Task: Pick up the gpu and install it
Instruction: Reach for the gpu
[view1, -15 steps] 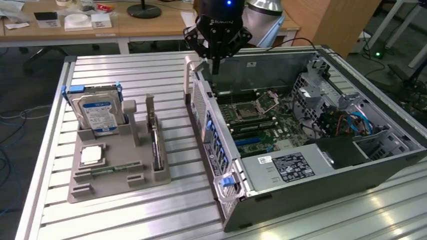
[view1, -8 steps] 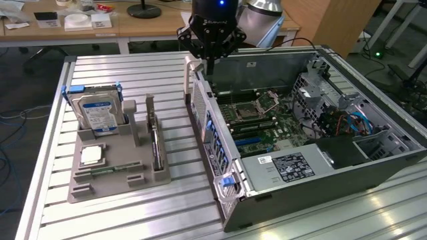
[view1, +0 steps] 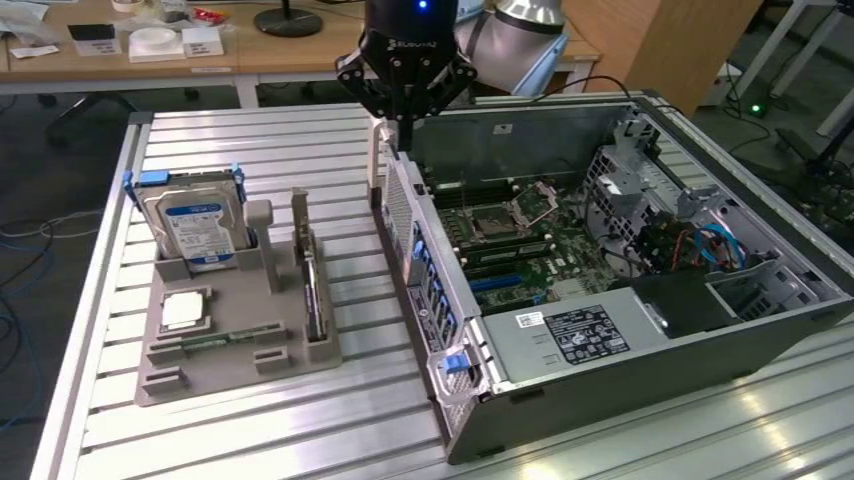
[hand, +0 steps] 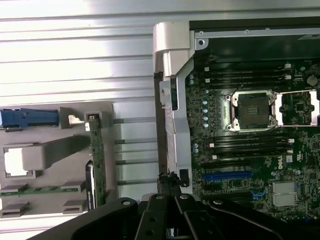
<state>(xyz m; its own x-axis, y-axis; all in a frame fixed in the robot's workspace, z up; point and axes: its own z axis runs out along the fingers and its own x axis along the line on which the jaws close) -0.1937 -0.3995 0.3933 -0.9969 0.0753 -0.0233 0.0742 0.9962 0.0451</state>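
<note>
The slatted table (view1: 267, 140) spans the exterior view. Reading that view as a clock face, the open computer case (view1: 641, 350) lies on its side from the centre out to 4 o'clock, with its motherboard (view1: 534, 240) facing up. The grey tray (view1: 200, 370) sits on the slats at 8 o'clock, well apart from the case's near wall.

My gripper (view1: 396, 118) hangs at 12 o'clock, pointing down, just above the case's rear corner, where a pale silver bracket stands. My fingers are drawn narrow, tips together, and I see nothing between them. In the wrist view the tips sit close over the top edge of the case wall.

The hard drive (view1: 198, 225) stands upright in the tray's far end, at 9 o'clock, under a blue clip.

The gpu (view1: 310, 285) is in the tray, not in the case. It stands on edge in a slot along the tray side nearest the case, at about 8 o'clock from my gripper and apart from it.

A square chip (view1: 183, 312) lies flat in the tray's middle, and a memory stick (view1: 220, 342) lies just beside it toward 6 o'clock.
</note>
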